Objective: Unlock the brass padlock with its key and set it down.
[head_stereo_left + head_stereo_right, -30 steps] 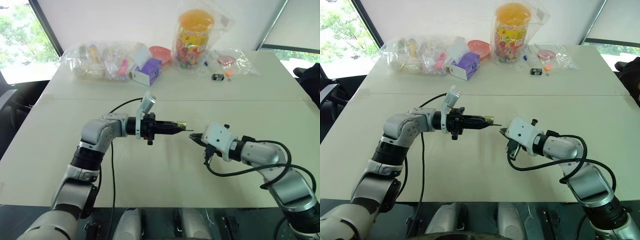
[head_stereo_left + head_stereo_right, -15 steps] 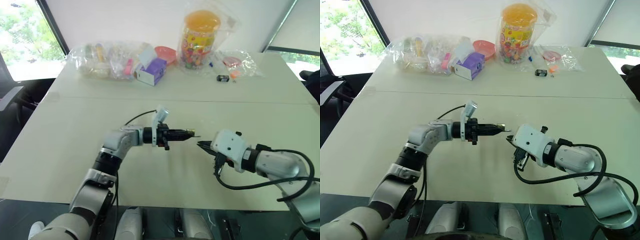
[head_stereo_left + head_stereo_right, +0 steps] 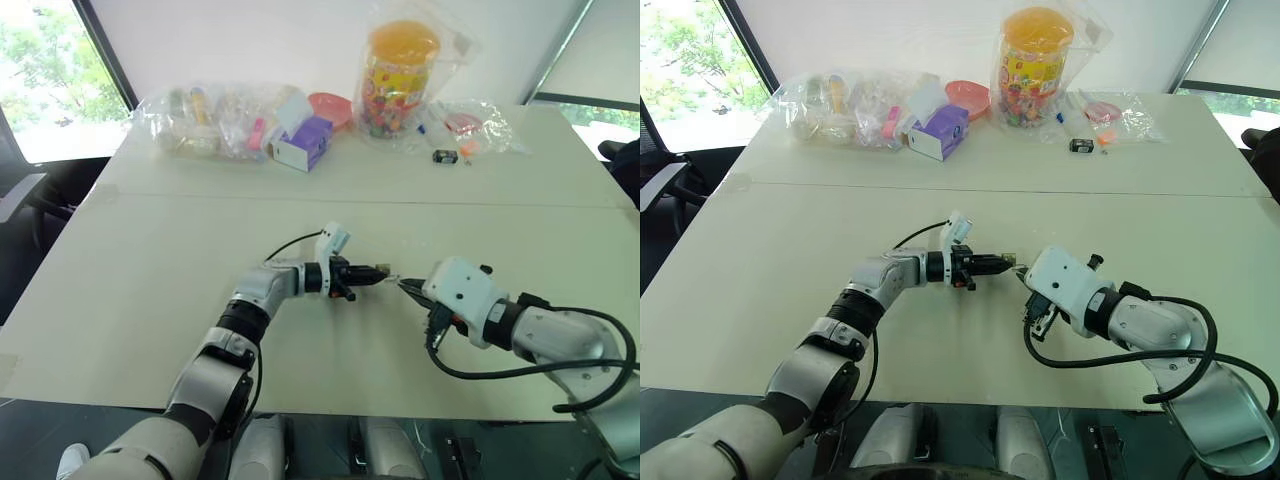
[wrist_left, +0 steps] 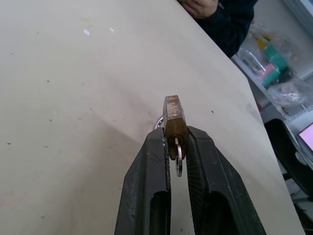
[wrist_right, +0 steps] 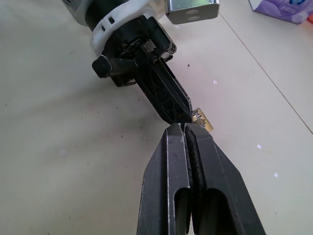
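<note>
Near the middle of the matte cream table (image 3: pixel 120 260), the brass padlock (image 4: pixel 174 117) is being gripped between the ribbed black fingers (image 4: pixel 146 181) of the left gripper (image 3: pixel 381 277). Its narrow, rectangular, dull-gold body is being presented edge-on in the left wrist view, with a thin silvery key sticking out of its keyhole between the fingers. The lock is being held just above the tabletop; contact with the surface cannot be told. The right gripper (image 3: pixel 407 288) is being held with its two black fingers (image 5: pixel 176 161) pressed together, nothing visible between them, and its tips are being kept just beside the left gripper's tips and the padlock's brass corner. A smooth white housing is being carried behind each set of fingers.

Along the far edge of the table, crinkled clear plastic bags (image 3: pixel 200 120) of small items, a purple carton (image 3: pixel 297 145), a shallow pink bowl (image 3: pixel 325 106) and a tall cylindrical jar (image 3: pixel 398 75) with an orange lid are being stored.
</note>
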Robot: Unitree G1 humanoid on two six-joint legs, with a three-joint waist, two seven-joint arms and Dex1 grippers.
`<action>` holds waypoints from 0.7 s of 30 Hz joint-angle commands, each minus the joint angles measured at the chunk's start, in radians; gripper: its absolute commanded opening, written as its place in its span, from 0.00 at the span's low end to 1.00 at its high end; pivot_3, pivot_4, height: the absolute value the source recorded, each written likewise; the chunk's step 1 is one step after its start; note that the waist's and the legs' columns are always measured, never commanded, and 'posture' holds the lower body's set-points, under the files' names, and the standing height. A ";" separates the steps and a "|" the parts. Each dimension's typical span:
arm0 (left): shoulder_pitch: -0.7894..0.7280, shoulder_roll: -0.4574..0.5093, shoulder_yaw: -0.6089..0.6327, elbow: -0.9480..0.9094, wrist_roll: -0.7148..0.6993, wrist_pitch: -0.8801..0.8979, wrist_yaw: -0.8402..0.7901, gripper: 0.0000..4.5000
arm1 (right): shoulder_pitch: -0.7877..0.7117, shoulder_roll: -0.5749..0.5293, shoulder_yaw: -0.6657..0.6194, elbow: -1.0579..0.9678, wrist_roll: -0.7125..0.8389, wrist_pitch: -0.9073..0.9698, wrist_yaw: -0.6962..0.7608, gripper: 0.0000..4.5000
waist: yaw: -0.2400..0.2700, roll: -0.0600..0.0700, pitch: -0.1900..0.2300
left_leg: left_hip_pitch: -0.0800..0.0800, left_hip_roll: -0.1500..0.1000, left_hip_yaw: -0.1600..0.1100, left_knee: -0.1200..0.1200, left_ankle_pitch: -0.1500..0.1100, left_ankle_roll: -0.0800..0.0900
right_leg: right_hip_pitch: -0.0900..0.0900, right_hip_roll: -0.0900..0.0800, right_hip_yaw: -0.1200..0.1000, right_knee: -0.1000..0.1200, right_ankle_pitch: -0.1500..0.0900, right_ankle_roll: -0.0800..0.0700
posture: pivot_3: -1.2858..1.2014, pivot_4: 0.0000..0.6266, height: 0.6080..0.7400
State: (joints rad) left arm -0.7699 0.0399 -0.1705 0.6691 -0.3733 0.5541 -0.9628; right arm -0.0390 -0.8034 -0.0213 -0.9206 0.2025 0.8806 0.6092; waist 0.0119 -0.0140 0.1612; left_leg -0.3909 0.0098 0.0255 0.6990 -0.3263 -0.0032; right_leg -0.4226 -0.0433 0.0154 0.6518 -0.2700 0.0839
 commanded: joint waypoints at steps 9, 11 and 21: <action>0.000 0.031 0.016 0.009 0.045 -0.032 -0.048 0.11 | -0.019 -0.001 -0.002 -0.037 0.009 -0.002 -0.024 0.01 | -0.003 0.000 0.000 | 0.000 0.000 0.000 0.000 0.000 0.000 | 0.000 0.001 0.000 0.000 0.000 0.000 | 0.52 0.24 0.96; 0.003 0.034 0.019 0.011 0.047 -0.029 -0.056 0.31 | -0.021 -0.002 -0.003 -0.035 0.010 -0.002 -0.023 0.00 | -0.002 0.000 0.000 | 0.000 0.000 0.000 0.000 0.000 0.000 | 0.000 0.001 0.000 0.000 0.000 0.000 | 0.52 0.24 0.96; 0.013 0.128 0.026 -0.062 0.059 -0.057 -0.126 0.99 | -0.008 -0.033 -0.020 -0.040 0.005 -0.002 -0.006 0.00 | -0.012 0.000 -0.001 | 0.002 0.001 0.000 0.000 0.000 0.000 | 0.001 0.001 0.000 0.002 0.000 0.000 | 0.52 0.24 0.96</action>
State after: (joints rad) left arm -0.7674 0.1376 -0.1544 0.6391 -0.3272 0.5120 -1.0729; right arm -0.0468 -0.8224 -0.0123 -0.9215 0.2029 0.8875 0.5979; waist -0.0001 -0.0139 0.1604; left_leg -0.3889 0.0108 0.0255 0.6990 -0.3263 -0.0032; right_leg -0.4215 -0.0423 0.0155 0.6537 -0.2699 0.0840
